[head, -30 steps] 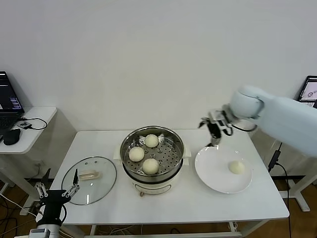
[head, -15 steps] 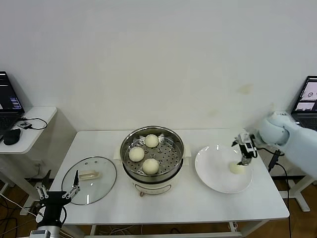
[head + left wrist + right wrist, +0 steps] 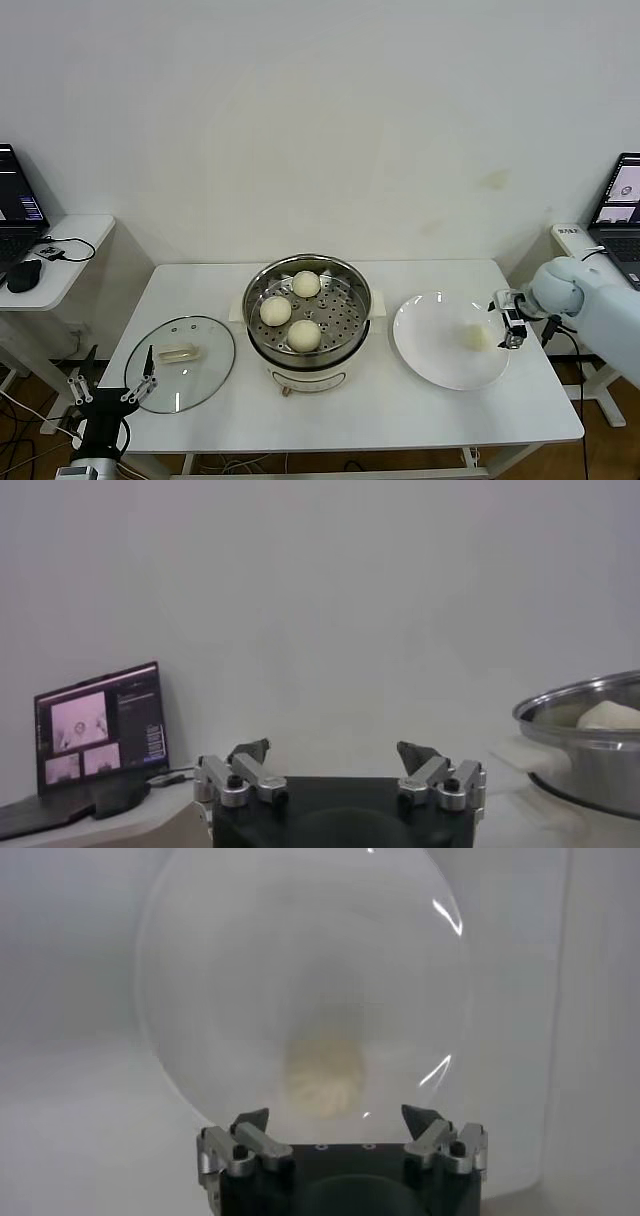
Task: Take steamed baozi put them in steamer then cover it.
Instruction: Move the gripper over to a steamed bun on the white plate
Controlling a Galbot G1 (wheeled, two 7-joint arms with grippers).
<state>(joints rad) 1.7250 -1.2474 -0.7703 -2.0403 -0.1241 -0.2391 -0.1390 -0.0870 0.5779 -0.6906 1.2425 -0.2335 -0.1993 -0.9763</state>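
The steamer (image 3: pixel 307 312) stands mid-table with three baozi (image 3: pixel 304 334) on its perforated tray. A fourth baozi (image 3: pixel 474 337) lies on the white plate (image 3: pixel 430 350) at the right; it shows in the right wrist view (image 3: pixel 322 1074) just ahead of the fingers. My right gripper (image 3: pixel 508 322) is open and empty at the plate's right edge, beside that baozi. The glass cover (image 3: pixel 180 363) lies flat on the table left of the steamer. My left gripper (image 3: pixel 110 395) is open and parked above the table's front-left corner.
A side desk (image 3: pixel 60 255) with a laptop and mouse stands at the left. Another laptop (image 3: pixel 625 190) is at the far right. The steamer's rim (image 3: pixel 590 715) shows in the left wrist view.
My right gripper swung from behind the plate, over to its right side, and dropped low beside the baozi on the plate. The left arm stayed put.
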